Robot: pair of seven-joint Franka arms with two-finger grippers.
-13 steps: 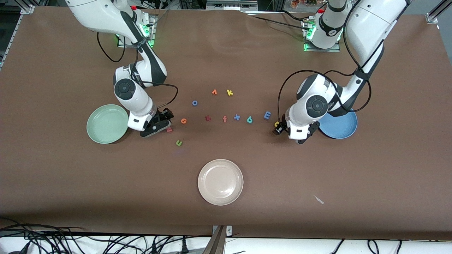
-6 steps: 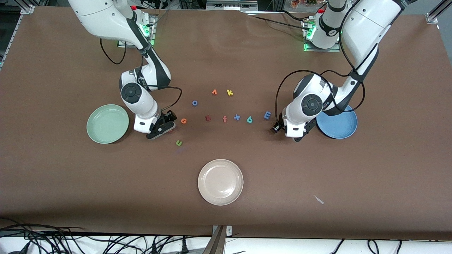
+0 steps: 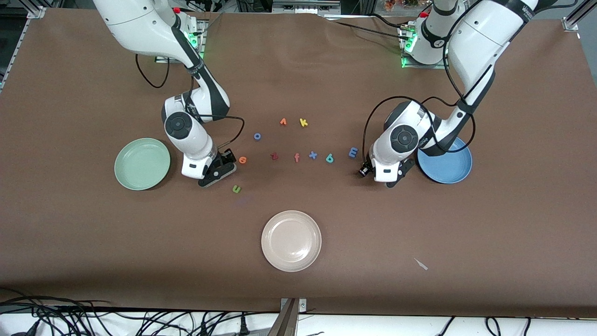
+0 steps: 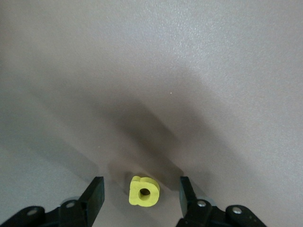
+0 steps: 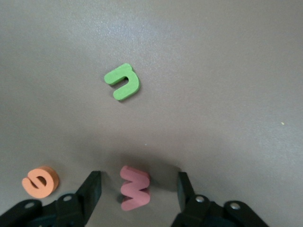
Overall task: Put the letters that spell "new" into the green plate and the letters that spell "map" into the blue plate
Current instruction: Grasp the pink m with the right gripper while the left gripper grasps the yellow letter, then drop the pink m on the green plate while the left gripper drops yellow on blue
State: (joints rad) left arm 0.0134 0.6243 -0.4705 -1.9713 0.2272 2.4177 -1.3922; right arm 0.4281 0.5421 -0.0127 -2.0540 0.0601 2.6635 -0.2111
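Note:
My right gripper is open, one finger on each side of the pinkish-red "w", which lies on the table with gaps on both sides. The green "n" and orange "e" lie close by. In the front view this gripper sits beside the green plate and hides the "w". My left gripper is also open and straddles the yellow loop-and-stem letter without touching it. It is next to the blue plate. The blue "m" and teal letter lie toward mid-table.
A cream-white plate sits nearer the front camera at mid-table. Other letters lie in the middle: blue "o", dark red "z", pinkish-red "f", blue "x", orange "v"-like letter, yellow "k".
The right gripper has slid over the "w", which is now hidden in the front view. The left gripper has shifted over the yellow letter, hiding it too.

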